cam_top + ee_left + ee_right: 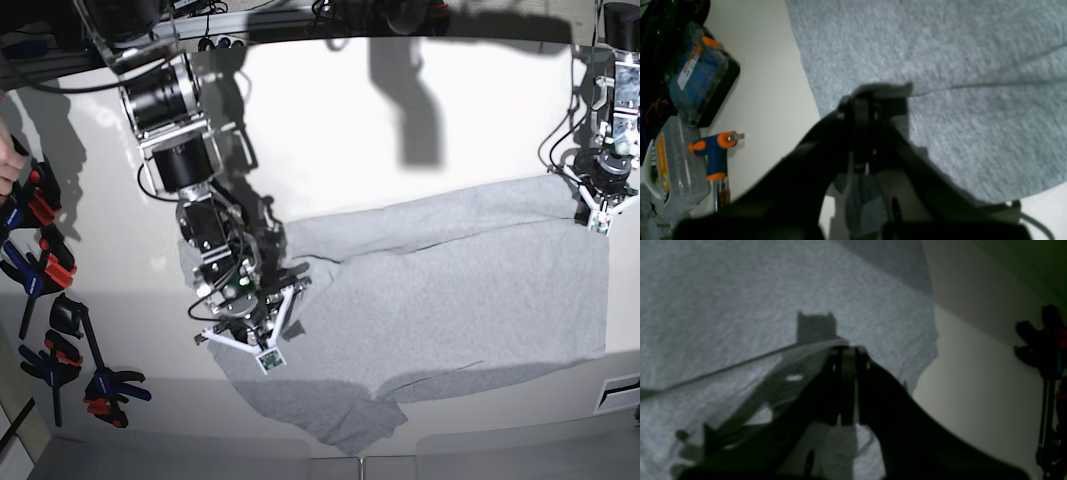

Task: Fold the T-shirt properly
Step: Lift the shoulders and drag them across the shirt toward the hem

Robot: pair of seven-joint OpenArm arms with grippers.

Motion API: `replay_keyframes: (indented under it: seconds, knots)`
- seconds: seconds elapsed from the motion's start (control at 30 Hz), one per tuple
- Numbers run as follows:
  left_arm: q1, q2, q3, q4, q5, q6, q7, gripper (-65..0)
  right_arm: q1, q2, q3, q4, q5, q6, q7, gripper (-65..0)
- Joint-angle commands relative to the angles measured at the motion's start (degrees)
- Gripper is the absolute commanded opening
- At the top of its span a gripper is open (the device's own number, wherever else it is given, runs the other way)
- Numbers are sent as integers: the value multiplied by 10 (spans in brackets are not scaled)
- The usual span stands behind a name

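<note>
I have the T-shirt (450, 290) lying across the middle and the right part of the table (400, 150), plain grey side up, with no lettering visible to me. One fold seems already in progress: the cloth is doubled along a long diagonal crease, and a loose layer hangs out toward the front edge of the table.

My right gripper (268, 322) is near the left end of the shirt, closed tight on a pinch of the fabric. In the right wrist view the right gripper (847, 355) holds an edge that is pulled into a straight, taut line. My left gripper (601, 205) is at the right edge of the table, at the far corner of the shirt, and it is also clamped on cloth; the left wrist view shows the left gripper (863, 100) with a grey tuft between the jaws.

I judge the task is at an early to middle stage. The shirt is not yet a neat rectangle: the outline is irregular, wrinkles run through the middle, and the front flap is not aligned. I cannot tell where the sleeves and the collar are. At least one more fold and some smoothing remain.
</note>
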Motion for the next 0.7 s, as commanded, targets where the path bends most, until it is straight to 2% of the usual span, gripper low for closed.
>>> replay_keyframes:
  seconds: [0.0, 0.1, 0.37, 0.53, 0.6, 0.63, 0.67]
  knots:
    - [-9, -12, -5, 7, 2, 10, -21, -650, 27, 1, 4, 1, 0, -4, 14, -650]
    - [-9, -11, -5, 7, 5, 10, -40, -650, 35, -1, 4, -14, 10, -4, 11, -650]
    - [-9, -12, -5, 7, 5, 10, -41, -650, 37, -26, 4, -15, 10, -6, 20, -650]
    - [-9, -12, -5, 7, 5, 10, -41, -650, 38, -27, 4, -15, 10, -16, 63, -650]
    - [-9, -12, -5, 7, 5, 10, -41, -650, 40, -25, 5, -15, 10, -17, 69, -496]
    - [-9, -12, -5, 7, 5, 10, -41, -650, 40, -26, 6, -15, 10, -22, 69, -443]
    - [-9, -12, -5, 7, 5, 10, -41, -650, 40, -27, 6, -15, 10, -23, 68, -427]
